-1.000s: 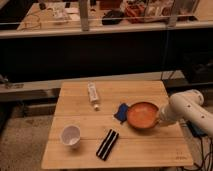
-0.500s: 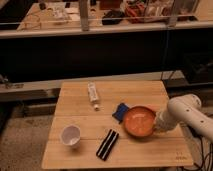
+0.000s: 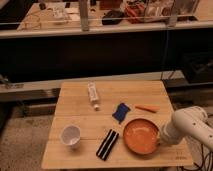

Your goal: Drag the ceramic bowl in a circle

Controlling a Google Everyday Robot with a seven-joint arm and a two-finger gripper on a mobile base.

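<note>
The ceramic bowl (image 3: 141,136) sits at the near right of the wooden table (image 3: 80,155), its front rim close to the near edge. The gripper (image 3: 161,140) is at the bowl's right rim, at the end of the white arm (image 3: 190,125); I cannot tell from here whether it has hold of the rim or only rests against it.

My worry is the edge: if the circle swings any nearer, the bowl could slide off the table. A glossy rim could also slip free of the contact partway round. To the left, the black block (image 3: 107,144) lies just beside the bowl, and the blue packet (image 3: 120,112) and orange stick (image 3: 147,107) sit just beyond it; a wide loop would shove them along. The white cup (image 3: 70,135) and the white tube (image 3: 93,94) are well apart.

Past the table runs a dark barrier, with a cluttered bench (image 3: 60,12) beyond it
</note>
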